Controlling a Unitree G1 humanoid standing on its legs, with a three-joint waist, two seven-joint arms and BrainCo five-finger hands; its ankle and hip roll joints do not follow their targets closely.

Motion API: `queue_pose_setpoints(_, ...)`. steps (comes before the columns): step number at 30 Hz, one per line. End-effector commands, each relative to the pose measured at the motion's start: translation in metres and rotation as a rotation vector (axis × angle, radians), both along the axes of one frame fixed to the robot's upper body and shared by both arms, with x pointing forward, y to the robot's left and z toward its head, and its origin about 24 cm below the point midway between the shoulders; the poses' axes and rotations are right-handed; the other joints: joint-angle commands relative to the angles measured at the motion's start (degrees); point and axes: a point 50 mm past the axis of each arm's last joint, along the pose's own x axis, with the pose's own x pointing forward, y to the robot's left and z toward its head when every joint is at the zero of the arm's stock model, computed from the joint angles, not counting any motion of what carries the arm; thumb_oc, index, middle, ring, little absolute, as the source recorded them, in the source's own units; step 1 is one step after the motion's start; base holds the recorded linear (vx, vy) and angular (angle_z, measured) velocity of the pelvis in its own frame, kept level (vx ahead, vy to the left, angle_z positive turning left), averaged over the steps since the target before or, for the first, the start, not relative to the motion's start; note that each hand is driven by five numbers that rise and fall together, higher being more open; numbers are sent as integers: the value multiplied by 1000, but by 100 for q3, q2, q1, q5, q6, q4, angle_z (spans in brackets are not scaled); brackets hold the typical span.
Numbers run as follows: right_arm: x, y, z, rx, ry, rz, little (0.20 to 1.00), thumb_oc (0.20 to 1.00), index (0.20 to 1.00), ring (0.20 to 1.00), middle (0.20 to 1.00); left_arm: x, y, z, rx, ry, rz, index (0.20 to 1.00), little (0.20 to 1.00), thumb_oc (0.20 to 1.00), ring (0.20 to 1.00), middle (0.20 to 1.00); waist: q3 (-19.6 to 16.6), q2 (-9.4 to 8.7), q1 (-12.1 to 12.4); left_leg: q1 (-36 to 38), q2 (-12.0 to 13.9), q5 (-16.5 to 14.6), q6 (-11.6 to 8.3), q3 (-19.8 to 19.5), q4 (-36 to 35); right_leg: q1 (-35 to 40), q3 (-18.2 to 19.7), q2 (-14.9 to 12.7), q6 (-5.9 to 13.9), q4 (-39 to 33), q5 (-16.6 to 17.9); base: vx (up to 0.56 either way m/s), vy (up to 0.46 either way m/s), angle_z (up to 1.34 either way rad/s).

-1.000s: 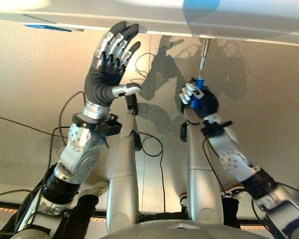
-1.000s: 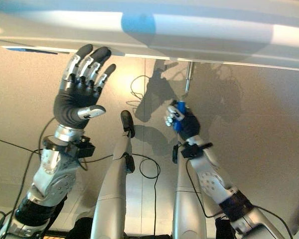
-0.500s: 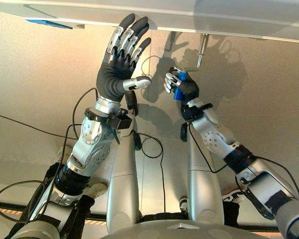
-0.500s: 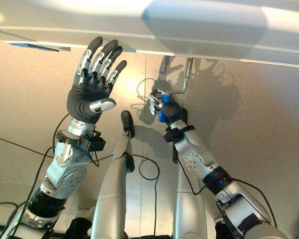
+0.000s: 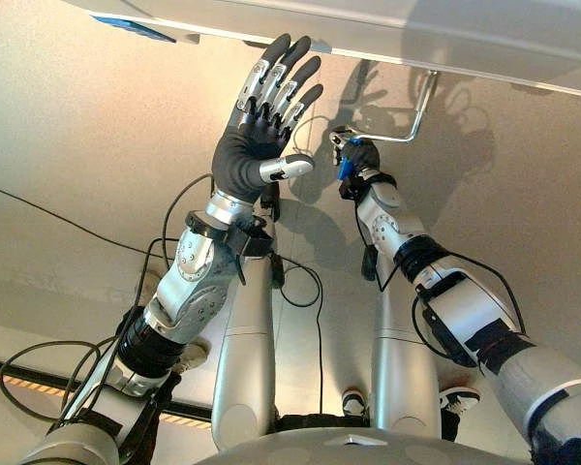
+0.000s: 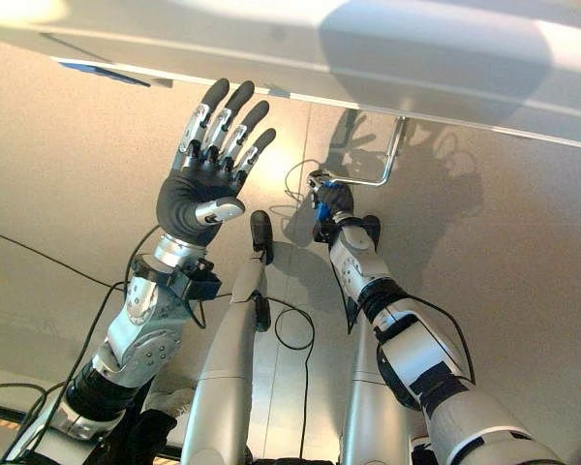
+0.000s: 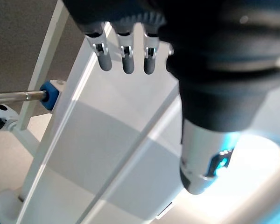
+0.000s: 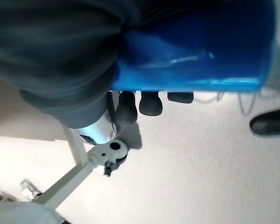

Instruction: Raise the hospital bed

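A pale grey, smooth-sided hospital bed runs across the far edge of the scene as a long flat frame, seen from below its edge, above a beige speckled floor. Under the bed, to the right of centre, hangs the crank: a thin, shiny metal rod bent into an L, dropping from the frame and then turning left toward a glossy blue cylindrical handle. The right hand is wrapped around that blue handle, its fingers curled tight on it; in the right wrist view the blue handle is a smooth, reflective tube pressed against the dark ribbed palm cover, with the dark rubbery fingertips folded beneath it. The left hand is raised just left of the right one, near the bed's edge, palm showing, with its silver, dark-tipped fingers straight and spread and holding nothing. In the left wrist view those fingers point along the flat white side panel of the bed, which has long straight ridges.
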Motion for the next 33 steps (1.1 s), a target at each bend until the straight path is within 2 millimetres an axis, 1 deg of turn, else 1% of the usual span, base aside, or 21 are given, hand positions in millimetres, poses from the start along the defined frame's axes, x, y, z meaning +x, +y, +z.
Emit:
queue_pose_setpoints(1, 5, -42, -4, -96, 62, -154, 200, 200, 200, 200, 200, -22, -4, 22, -45, -153, -94, 1000, 1000, 1000, 1000, 1000, -103, 346, -100, 124, -290, -904, 277, 244, 716, 467, -286, 84, 273, -1011, 557, 8, 15, 7)
queue_pose_setpoints(2, 3, -71, -15, -162, 135, -237, 200, 200, 200, 200, 200, -22, -5, 23, -34, -160, -100, 1000, 1000, 1000, 1000, 1000, -103, 374, -101, 131, -300, -904, 281, 243, 703, 473, -291, 83, 278, -1005, 543, 4, 9, 7)
queue_pose_setpoints(3, 3, -72, -15, -162, 134, -238, 200, 200, 200, 200, 200, -22, -5, 23, -34, -160, -100, 1000, 1000, 1000, 1000, 1000, -103, 378, -97, 130, -299, -905, 281, 241, 703, 472, -293, 83, 278, -1005, 542, 2, 10, 8)
queue_pose_setpoints(4, 1, -82, -17, -180, 155, -266, 200, 200, 200, 200, 200, -22, -6, 23, -29, -161, -102, 1000, 1000, 1000, 1000, 1000, -103, 386, -94, 135, -304, -907, 285, 237, 702, 474, -301, 82, 277, -996, 538, 3, 11, 7)
queue_pose_setpoints(5, -2, -106, -17, -203, 185, -338, 200, 200, 200, 200, 200, -23, -7, 24, -21, -173, -105, 1000, 1000, 1000, 1000, 1000, -103, 425, -89, 140, -310, -903, 283, 235, 683, 469, -301, 80, 284, -995, 522, 5, 21, 6)
queue_pose_setpoints(6, -4, -122, -17, -201, 196, -386, 200, 200, 200, 200, 200, -23, -7, 24, -16, -178, -106, 1000, 1000, 1000, 1000, 1000, -103, 439, -96, 156, -316, -896, 277, 230, 661, 467, -293, 83, 287, -992, 513, 7, 22, 5)
queue_pose_setpoints(9, -13, -152, -19, -181, 216, -474, 200, 200, 200, 200, 200, -23, -7, 25, -11, -189, -105, 1000, 1000, 1000, 1000, 1000, -103, 479, -96, 177, -322, -891, 275, 233, 629, 462, -287, 80, 294, -999, 500, 2, 8, 6)
queue_pose_setpoints(10, -13, -152, -19, -181, 216, -474, 200, 200, 200, 200, 200, -23, -7, 25, -11, -189, -105, 1000, 1000, 1000, 1000, 1000, -103, 480, -95, 177, -322, -891, 275, 233, 628, 462, -287, 80, 294, -999, 500, 6, 1, 4)
queue_pose_setpoints(11, -21, -171, -22, -165, 237, -534, 200, 200, 200, 200, 200, -23, -7, 25, -1, -195, -104, 1000, 1000, 1000, 1000, 1000, -103, 505, -109, 189, -315, -898, 277, 240, 627, 459, -284, 72, 296, -985, 489, 0, 0, 0)
queue_pose_setpoints(12, -21, -171, -22, -165, 237, -534, 200, 200, 200, 200, 200, -23, -7, 25, -1, -195, -104, 1000, 1000, 1000, 1000, 1000, -103, 505, -108, 189, -315, -898, 276, 240, 627, 459, -285, 72, 296, -985, 489, 0, 0, 0)
queue_pose_setpoints(14, -34, -195, -28, -143, 265, -615, 200, 200, 200, 200, 200, -23, -6, 26, 20, -210, -100, 1000, 1000, 1000, 1000, 1000, -103, 524, -154, 212, -319, -908, 283, 247, 623, 464, -274, 72, 295, -975, 472, 0, 0, 0)
queue_pose_setpoints(16, -41, -206, -33, -113, 277, -659, 200, 200, 200, 200, 200, -23, -6, 26, 30, -216, -96, 1000, 1000, 1000, 1000, 1000, -103, 538, -166, 233, -321, -912, 285, 251, 610, 469, -268, 72, 300, -972, 466, 0, 0, 0)
queue_pose_setpoints(18, -52, -218, -43, -71, 298, -709, 200, 200, 200, 200, 200, -22, -3, 27, 39, -224, -81, 1000, 1000, 1000, 1000, 1000, -103, 536, -188, 256, -317, -916, 286, 266, 599, 482, -262, 76, 303, -978, 462, 0, 0, 0)
queue_pose_setpoints(19, -52, -218, -43, -71, 299, -709, 200, 200, 200, 200, 200, -23, -3, 27, 40, -224, -82, 1000, 1000, 1000, 1000, 1000, -103, 535, -185, 260, -318, -916, 286, 266, 598, 486, -262, 76, 303, -979, 462, 0, 0, 0)
queue_pose_setpoints(21, -70, -233, -59, 10, 312, -783, 200, 200, 200, 200, 200, -22, 4, 27, 52, -233, -44, 1000, 1000, 1000, 1000, 1000, -103, 498, -255, 283, -312, -918, 289, 275, 571, 496, -254, 84, 305, -1003, 454, 0, 0, 0)
queue_pose_setpoints(25, -84, -243, -70, 36, 308, -829, 200, 200, 200, 200, 200, -20, 11, 26, 67, -236, -1, 1000, 1000, 1000, 1000, 1000, -103, 441, -322, 311, -310, -923, 293, 258, 560, 539, -251, 92, 304, -1020, 445, 2, -4, -1)
queue_pose_setpoints(26, -85, -243, -71, 37, 308, -829, 200, 200, 200, 200, 200, -21, 11, 26, 68, -235, -2, 1000, 1000, 1000, 1000, 1000, -103, 439, -320, 314, -311, -923, 293, 258, 561, 542, -251, 91, 304, -1018, 443, 0, 0, 0)
queue_pose_setpoints(28, -92, -245, -76, 84, 262, -849, 200, 200, 200, 200, 200, -21, 17, 27, 86, -257, 51, 1000, 1000, 1000, 1000, 1000, -103, 383, -381, 333, -299, -937, 290, 260, 557, 564, -243, 105, 305, -1019, 438, 0, 0, 0)
queue_pose_setpoints(30, -92, -241, -78, 90, 245, -845, 200, 200, 200, 200, 200, -22, 19, 27, 90, -260, 64, 1000, 1000, 1000, 1000, 1000, -103, 348, -401, 337, -297, -940, 291, 263, 565, 569, -235, 108, 305, -1019, 439, 0, 0, 0)
queue_pose_setpoints(31, -96, -237, -82, 100, 213, -840, 200, 200, 200, 200, 200, -22, 23, 27, 87, -260, 87, 1000, 1000, 1000, 1000, 1000, -103, 293, -451, 331, -291, -943, 291, 266, 575, 566, -229, 114, 307, -1016, 440, 9, -7, 4)
queue_pose_setpoints(33, -96, -231, -82, 102, 188, -824, 200, 200, 200, 200, 200, -22, 25, 27, 85, -259, 101, 1000, 1000, 1000, 1000, 1000, -103, 267, -473, 333, -285, -948, 292, 272, 581, 572, -222, 118, 304, -1017, 438, 9, -5, 4)
